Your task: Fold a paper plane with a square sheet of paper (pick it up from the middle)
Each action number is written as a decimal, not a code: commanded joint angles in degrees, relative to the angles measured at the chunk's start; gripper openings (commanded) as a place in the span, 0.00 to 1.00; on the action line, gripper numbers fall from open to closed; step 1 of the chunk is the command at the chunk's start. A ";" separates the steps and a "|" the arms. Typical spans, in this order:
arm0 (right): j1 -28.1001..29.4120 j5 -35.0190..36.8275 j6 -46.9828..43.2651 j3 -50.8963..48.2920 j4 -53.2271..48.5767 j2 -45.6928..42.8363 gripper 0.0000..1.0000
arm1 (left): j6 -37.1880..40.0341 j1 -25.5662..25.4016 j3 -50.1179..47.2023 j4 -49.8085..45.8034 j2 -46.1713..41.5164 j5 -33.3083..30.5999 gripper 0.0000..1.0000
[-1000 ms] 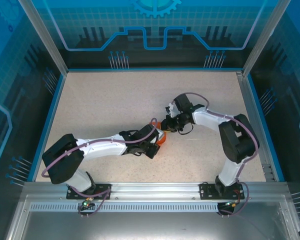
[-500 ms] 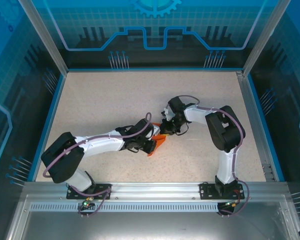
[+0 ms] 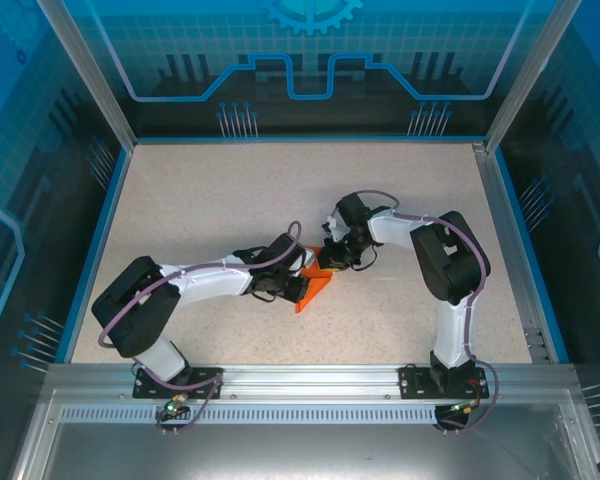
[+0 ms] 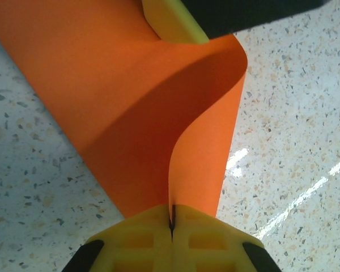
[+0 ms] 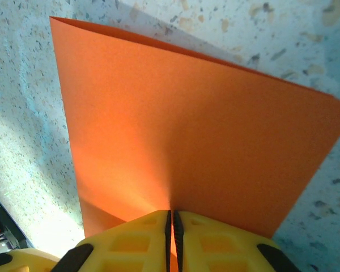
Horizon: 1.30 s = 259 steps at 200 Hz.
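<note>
paper sheet (image 4: 119, 102) | left tool (image 4: 171, 222) clamps | right tool (image 5: 171, 220) part open | arms converge

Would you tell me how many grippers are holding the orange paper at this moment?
1. The left gripper is shut on the orange paper at its left side. The right gripper is part open around the opposite edge. Both are mid-table.
</note>
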 commanded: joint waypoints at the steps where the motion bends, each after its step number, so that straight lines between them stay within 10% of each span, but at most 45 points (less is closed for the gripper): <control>1: 0.97 1.64 -1.16 0.53 -2.61 2.29 0.14 | 0.49 0.85 2.19 -1.58 1.34 1.13 0.01; 259: 0.93 3.37 -1.03 1.16 -4.06 2.30 0.15 | -1.68 0.88 3.87 -4.78 3.42 -3.18 0.02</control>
